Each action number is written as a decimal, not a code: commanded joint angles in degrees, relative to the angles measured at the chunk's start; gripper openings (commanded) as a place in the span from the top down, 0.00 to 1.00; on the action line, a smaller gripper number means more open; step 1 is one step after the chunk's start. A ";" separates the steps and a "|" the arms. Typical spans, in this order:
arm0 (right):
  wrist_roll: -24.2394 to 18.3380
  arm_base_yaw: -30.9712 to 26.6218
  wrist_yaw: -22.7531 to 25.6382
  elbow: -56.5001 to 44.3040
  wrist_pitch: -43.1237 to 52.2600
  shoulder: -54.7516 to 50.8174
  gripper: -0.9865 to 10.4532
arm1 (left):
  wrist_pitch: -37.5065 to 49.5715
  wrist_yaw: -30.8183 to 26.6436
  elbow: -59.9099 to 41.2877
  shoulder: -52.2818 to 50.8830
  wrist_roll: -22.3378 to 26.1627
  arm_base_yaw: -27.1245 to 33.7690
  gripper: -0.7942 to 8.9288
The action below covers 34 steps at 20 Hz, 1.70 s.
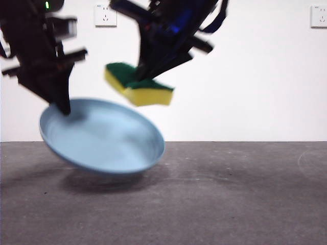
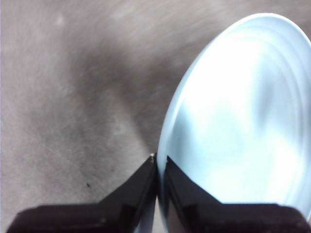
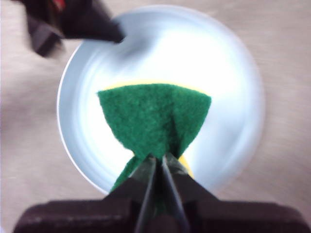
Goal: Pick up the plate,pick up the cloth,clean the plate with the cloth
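My left gripper is shut on the rim of the light-blue plate and holds it tilted above the table, at the left of the front view. In the left wrist view the jaws pinch the plate's edge. My right gripper is shut on the cloth, a yellow sponge with a green scouring layer, and holds it just above the plate without clear contact. In the right wrist view the green side of the cloth hangs over the plate, with the left gripper's tip on the plate's rim.
The grey table spreads below the lifted plate. A white wall with two sockets stands behind.
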 commanded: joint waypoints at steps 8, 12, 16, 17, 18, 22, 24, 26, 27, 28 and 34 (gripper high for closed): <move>0.59 -0.42 9.29 -0.61 -14.95 -8.87 0.92 | 9.11 -5.73 -0.11 14.36 0.28 1.33 0.93; 0.59 -0.46 9.29 -0.61 -16.76 -11.45 0.92 | 11.23 -6.19 -0.11 15.37 0.31 1.81 0.92; 0.61 -1.18 9.25 -0.61 -16.74 -12.13 0.92 | 11.58 -5.68 -0.11 15.37 0.20 1.81 0.46; 0.66 -1.44 9.16 -0.61 -16.76 -12.13 0.92 | 11.30 -5.46 -0.11 15.37 -0.11 1.79 0.44; 0.74 -1.81 9.14 -0.61 -16.74 -12.13 0.92 | 10.62 -5.31 -0.11 15.37 -1.33 1.77 0.44; 1.22 -3.85 9.11 -0.61 -16.70 -12.11 0.92 | 7.63 -1.66 -0.11 13.75 -5.60 1.57 0.44; 2.43 -5.53 9.09 -0.61 -16.52 -11.96 0.92 | 7.34 0.68 -0.11 10.38 -7.21 1.07 0.44; 4.11 -7.06 8.81 -0.61 -16.06 -11.32 0.92 | 8.41 -0.24 -0.11 5.20 -9.68 0.28 0.44; 4.61 -7.89 8.68 -0.61 -15.65 -10.73 0.92 | 9.35 -0.74 -0.11 1.68 -10.05 -0.17 0.44; 4.74 -8.63 8.63 -0.61 -15.19 -10.27 0.92 | 9.70 -1.53 -0.11 -1.40 -10.05 -0.68 0.44; 5.75 -14.32 2.21 -0.61 -10.93 -3.76 0.92 | 9.38 -3.65 -1.25 -19.82 -9.77 -4.57 0.44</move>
